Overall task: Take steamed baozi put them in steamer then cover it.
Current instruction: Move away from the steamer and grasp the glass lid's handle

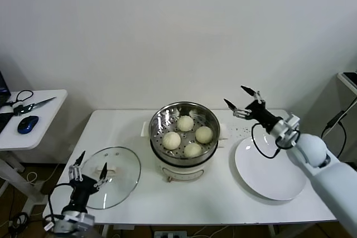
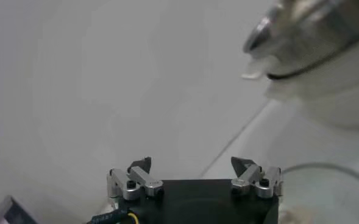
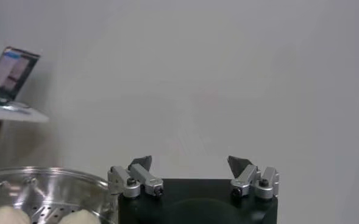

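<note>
Left gripper [image 1: 89, 170] sits nearest, at the table's [image 1: 184, 204] front-left edge, fingers spread wide, empty, over the near rim of the cover [image 1: 111, 178], which lies flat on the table left of the steamer [image 1: 184, 132]. White plate [image 1: 271, 168] lies bare to the right. Mid-table, all 4 steamed baozi [image 1: 188, 135] sit inside the steamer, uncovered. Right gripper [image 1: 241, 102] hangs farther back, just right of the steamer, fingers apart, holding nothing.
</note>
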Controlling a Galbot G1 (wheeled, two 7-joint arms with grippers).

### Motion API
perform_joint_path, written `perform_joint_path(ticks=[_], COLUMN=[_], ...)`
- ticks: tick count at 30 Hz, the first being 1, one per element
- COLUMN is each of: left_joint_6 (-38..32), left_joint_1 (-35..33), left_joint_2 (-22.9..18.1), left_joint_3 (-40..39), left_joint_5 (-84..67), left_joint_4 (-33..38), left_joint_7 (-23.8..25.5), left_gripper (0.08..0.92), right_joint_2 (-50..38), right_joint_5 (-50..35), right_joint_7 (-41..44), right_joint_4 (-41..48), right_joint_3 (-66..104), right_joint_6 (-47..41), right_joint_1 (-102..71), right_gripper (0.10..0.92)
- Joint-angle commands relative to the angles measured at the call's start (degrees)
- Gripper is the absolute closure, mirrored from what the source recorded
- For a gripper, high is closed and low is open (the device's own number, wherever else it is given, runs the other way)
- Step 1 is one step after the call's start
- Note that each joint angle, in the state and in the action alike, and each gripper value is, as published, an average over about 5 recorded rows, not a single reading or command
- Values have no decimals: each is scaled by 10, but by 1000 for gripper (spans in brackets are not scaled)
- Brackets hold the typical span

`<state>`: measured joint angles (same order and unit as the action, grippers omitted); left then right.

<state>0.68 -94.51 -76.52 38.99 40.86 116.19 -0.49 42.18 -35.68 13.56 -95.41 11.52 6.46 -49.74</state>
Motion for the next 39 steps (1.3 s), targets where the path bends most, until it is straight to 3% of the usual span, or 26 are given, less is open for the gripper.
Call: perform_joint_path(ticks=[1,7,21,32,39], left_joint_6=[28,24,2,-2,0], left_joint_1=[-41,-11,114,163,192], left_joint_2=[-8,-23,-26,-29,-25], left_joint_3=[-22,-35,-27,-28,-29], left_joint_5=[429,506,500,495,490], left_joint_4=[6,-55,-214,-274,-288], left_joint_7=[28,-2,-40,-82,-85], left_gripper=[177,177,177,177,177], right_joint_2=[117,137,142,149,150], right_joint_5=[60,80,101,111,115], right_joint_7=[-31,-28,-25,-21,-19], right_joint_4=[-50,-41,-26,-22,-24], right_joint_3=[234,243,244,246,248], right_joint_6=[-15,-10,-10,-9,-9], right_joint_1=[-241,-261,-264,-268,-271], right_gripper=[203,203,203,203,203])
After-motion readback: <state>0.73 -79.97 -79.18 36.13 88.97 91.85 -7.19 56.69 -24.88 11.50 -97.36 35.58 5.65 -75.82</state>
